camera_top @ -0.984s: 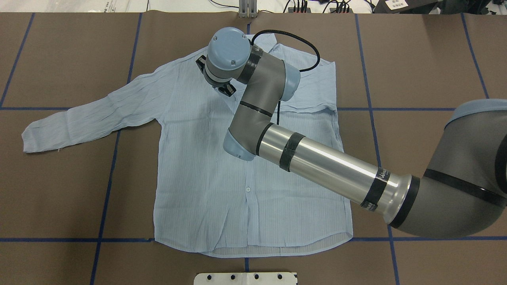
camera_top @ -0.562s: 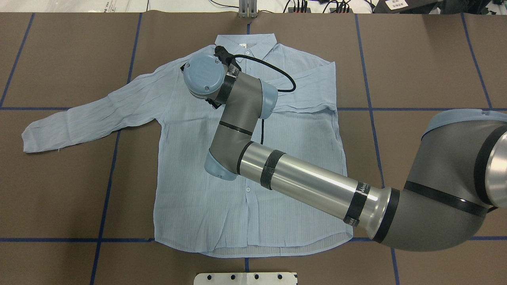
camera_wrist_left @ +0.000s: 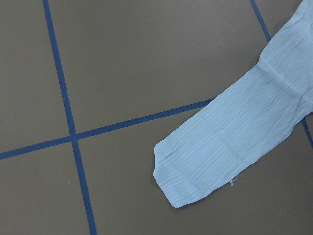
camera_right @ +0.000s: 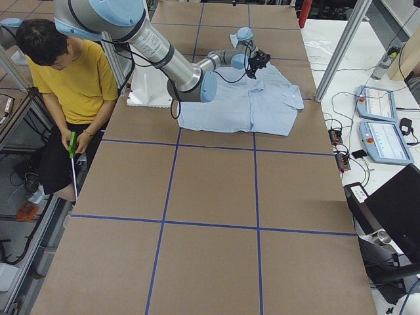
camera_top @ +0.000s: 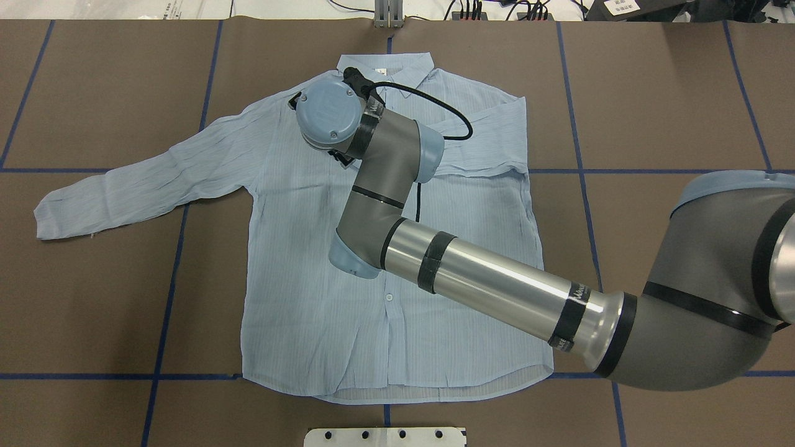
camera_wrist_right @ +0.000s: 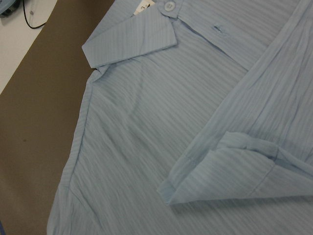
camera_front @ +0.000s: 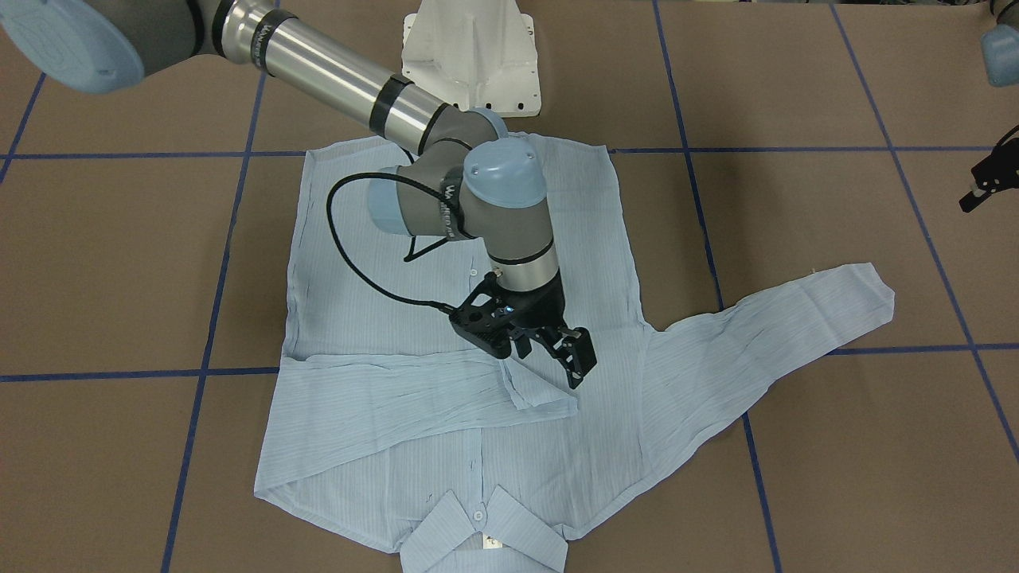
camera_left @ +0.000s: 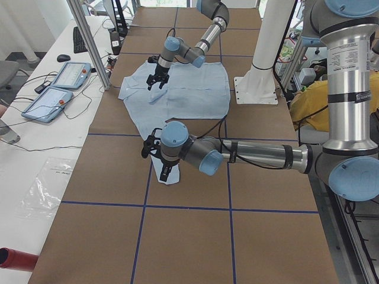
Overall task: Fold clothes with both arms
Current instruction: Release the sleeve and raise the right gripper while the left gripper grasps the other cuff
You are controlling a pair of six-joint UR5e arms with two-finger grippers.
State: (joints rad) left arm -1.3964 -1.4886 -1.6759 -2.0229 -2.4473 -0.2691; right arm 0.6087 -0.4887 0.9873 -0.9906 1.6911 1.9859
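Brown counter [camera_top: 93,279] bears a thin, limp shirt [camera_top: 298,248]. The right pincer [camera_front: 549,354] hangs open and empty. So does the left pincer [camera_left: 151,151].

The brown desk [camera_top: 93,279] carries blue tape lines [camera_top: 169,298]. A person [camera_right: 72,85] in yellow sits beside it; two control pendants [camera_right: 377,103] lie on a side table [camera_right: 325,39].

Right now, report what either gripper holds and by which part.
Nothing is held. The right gripper hangs open above the shirt, beside the folded sleeve's cuff. The left gripper is clear of the other sleeve, which lies flat on the table.
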